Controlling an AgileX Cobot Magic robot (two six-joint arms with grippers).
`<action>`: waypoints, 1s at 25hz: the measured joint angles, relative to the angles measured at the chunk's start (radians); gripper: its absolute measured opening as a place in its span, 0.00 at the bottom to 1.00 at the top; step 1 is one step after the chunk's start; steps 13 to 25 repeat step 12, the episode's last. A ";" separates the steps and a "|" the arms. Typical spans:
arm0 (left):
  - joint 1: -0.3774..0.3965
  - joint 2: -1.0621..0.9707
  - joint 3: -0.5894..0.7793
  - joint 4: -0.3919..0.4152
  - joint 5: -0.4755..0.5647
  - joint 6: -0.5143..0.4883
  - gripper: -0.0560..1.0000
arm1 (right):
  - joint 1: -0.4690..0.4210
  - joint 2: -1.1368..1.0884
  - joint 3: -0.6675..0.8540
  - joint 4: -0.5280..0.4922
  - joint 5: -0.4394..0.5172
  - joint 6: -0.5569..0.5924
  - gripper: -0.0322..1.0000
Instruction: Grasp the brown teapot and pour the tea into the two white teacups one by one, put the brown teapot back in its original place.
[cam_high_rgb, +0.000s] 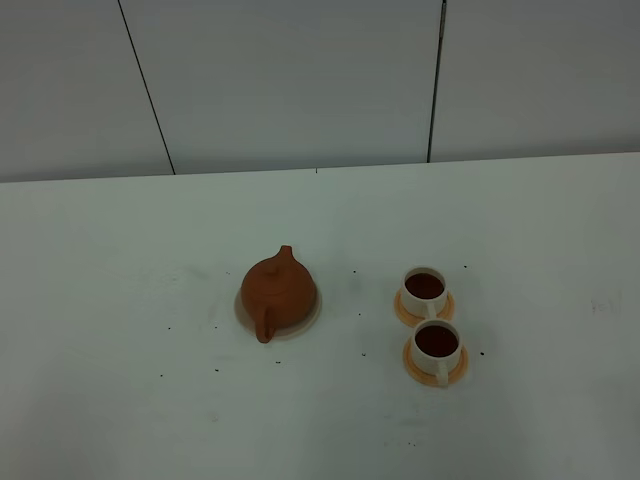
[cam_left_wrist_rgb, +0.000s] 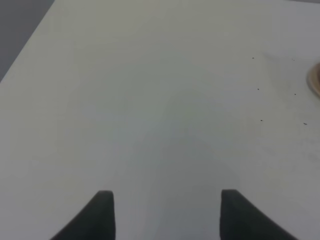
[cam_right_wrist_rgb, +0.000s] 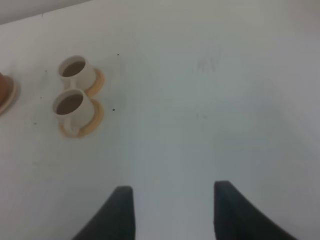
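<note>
The brown teapot (cam_high_rgb: 277, 291) sits upright on its cream disc (cam_high_rgb: 310, 318) near the table's middle; a sliver of both shows in the right wrist view (cam_right_wrist_rgb: 4, 87). To its right stand two white teacups (cam_high_rgb: 425, 290) (cam_high_rgb: 437, 345) on orange saucers, each holding dark tea (cam_high_rgb: 424, 285); both cups also show in the right wrist view (cam_right_wrist_rgb: 77, 72) (cam_right_wrist_rgb: 71, 106). Neither arm appears in the exterior high view. My left gripper (cam_left_wrist_rgb: 167, 212) is open over bare table, with the disc's edge (cam_left_wrist_rgb: 315, 80) far off. My right gripper (cam_right_wrist_rgb: 172, 210) is open, well away from the cups.
The white table (cam_high_rgb: 120, 400) carries small dark specks (cam_high_rgb: 218, 372) around the teapot and cups. A grey panelled wall (cam_high_rgb: 300, 80) rises behind the table's far edge. The table's edge and a dark floor (cam_left_wrist_rgb: 20, 25) show in the left wrist view.
</note>
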 joint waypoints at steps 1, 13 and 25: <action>0.000 0.000 0.000 0.000 0.000 0.000 0.56 | 0.000 0.000 0.000 0.000 0.000 0.000 0.38; 0.000 0.000 0.000 0.000 0.000 -0.001 0.56 | 0.000 0.000 0.000 0.001 0.000 0.000 0.38; 0.000 0.000 0.000 0.000 0.000 -0.001 0.56 | 0.000 0.000 0.000 0.001 0.000 0.000 0.38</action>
